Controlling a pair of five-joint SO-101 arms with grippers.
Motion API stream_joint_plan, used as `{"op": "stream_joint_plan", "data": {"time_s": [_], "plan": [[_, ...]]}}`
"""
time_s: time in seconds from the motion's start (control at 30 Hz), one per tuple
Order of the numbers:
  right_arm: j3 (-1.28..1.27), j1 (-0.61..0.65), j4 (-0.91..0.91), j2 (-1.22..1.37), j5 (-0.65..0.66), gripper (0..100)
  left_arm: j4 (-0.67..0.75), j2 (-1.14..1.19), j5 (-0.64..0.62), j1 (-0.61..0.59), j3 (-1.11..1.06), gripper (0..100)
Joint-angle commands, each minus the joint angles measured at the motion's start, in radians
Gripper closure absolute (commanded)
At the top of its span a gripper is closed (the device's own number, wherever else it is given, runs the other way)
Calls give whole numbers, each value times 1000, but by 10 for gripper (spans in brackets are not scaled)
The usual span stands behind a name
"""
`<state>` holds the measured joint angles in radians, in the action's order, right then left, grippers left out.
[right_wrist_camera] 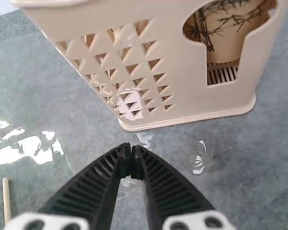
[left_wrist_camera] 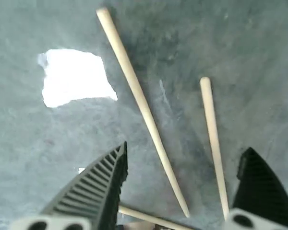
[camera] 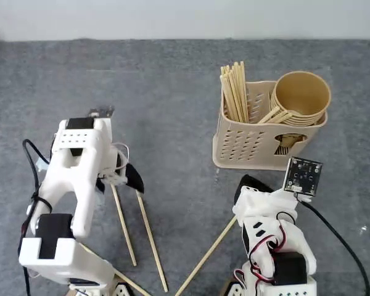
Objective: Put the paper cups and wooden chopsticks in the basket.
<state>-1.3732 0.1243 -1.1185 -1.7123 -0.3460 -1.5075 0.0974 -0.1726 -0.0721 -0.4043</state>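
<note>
Two wooden chopsticks (camera: 124, 225) (camera: 152, 240) lie side by side on the grey mat in front of the left arm. My left gripper (camera: 120, 180) hovers over their far ends, open, with both sticks (left_wrist_camera: 141, 105) (left_wrist_camera: 213, 139) between its fingers (left_wrist_camera: 98, 184) and neither of them held. A third chopstick (camera: 206, 254) lies slanted beside the right arm. The beige basket (camera: 253, 145) holds a bundle of chopsticks (camera: 234, 92) and stacked paper cups (camera: 302, 95). My right gripper (right_wrist_camera: 131, 149) is shut and empty, just short of the basket (right_wrist_camera: 149, 62); a cup (right_wrist_camera: 225, 33) shows through its cutout.
Another chopstick (camera: 126, 282) lies near the left arm's base at the front edge. Its tip (left_wrist_camera: 149, 219) shows under the left gripper. The mat behind and left of the basket is bare grey. Cables run along both arms.
</note>
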Motion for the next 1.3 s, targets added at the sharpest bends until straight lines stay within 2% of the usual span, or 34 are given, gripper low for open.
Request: {"op": "stream_joint_plan", "data": {"time_s": [0.0, 0.2, 0.4, 0.6, 0.8, 1.0, 1.27], "plan": [[52, -10, 15, 2, -6, 985, 86, -3, 6, 15, -67, 651], [52, -10, 15, 2, -6, 985, 261, -3, -17, 15, -213, 651], [52, -10, 15, 2, -8, 985, 322, -3, -43, 15, -274, 663], [52, -10, 15, 2, -8, 985, 431, -3, -127, 17, -308, 833], [52, -10, 15, 2, -8, 985, 430, -5, -127, 17, -305, 988], [52, -10, 15, 2, -8, 985, 430, -6, -130, 17, -302, 986], [52, -10, 15, 2, -8, 985, 410, -15, -232, 18, -196, 986]]}}
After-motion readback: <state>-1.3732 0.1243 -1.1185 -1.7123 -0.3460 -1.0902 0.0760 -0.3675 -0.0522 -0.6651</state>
